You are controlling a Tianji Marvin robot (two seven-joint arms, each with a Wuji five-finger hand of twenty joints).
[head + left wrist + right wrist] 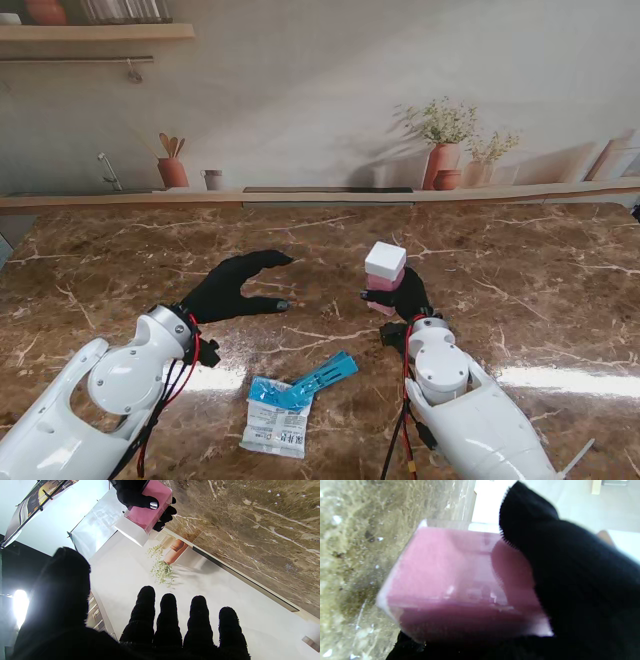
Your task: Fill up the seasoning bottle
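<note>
- Both white arms fill the near corners of the stand view; left hand (pixel 236 288) in a black glove hovers over the brown marble worktop (pixel 540 290), fingers spread and reaching right, holding nothing.
- Right hand (pixel 400 296) is closed around the seasoning bottle (pixel 385 277), a clear square bottle with pink contents and a white cap, upright or close to it, right of centre.
- Bottle sits well clear of the left hand, whose fingertips point toward it.
- Seasoning packet (pixel 277 419) lies flat on the worktop near the robot, between the two arms; white with a blue top, and a blue torn strip (pixel 327 375) angling off its upper right corner.
- Back of scene: a printed kitchen backdrop with terracotta pots (pixel 442 164) and a shelf.
- Left wrist view: four gloved fingertips (pixel 168 620) and the thumb spread apart, nothing between them.
- Same view shows the seasoning bottle (pixel 147 512) across the way, gripped by the right hand (pixel 132 492), one finger over its pink side, others behind it.
- Right wrist view: seasoning bottle (pixel 455 580) fills the frame, blurred, pink contents against the clear wall.
- Right hand (pixel 575 580) thumb presses across one face; more black glove is under the bottle's far edge.
- Marble worktop (pixel 350 530) shows behind the bottle; whether its base touches the worktop cannot be told.
</note>
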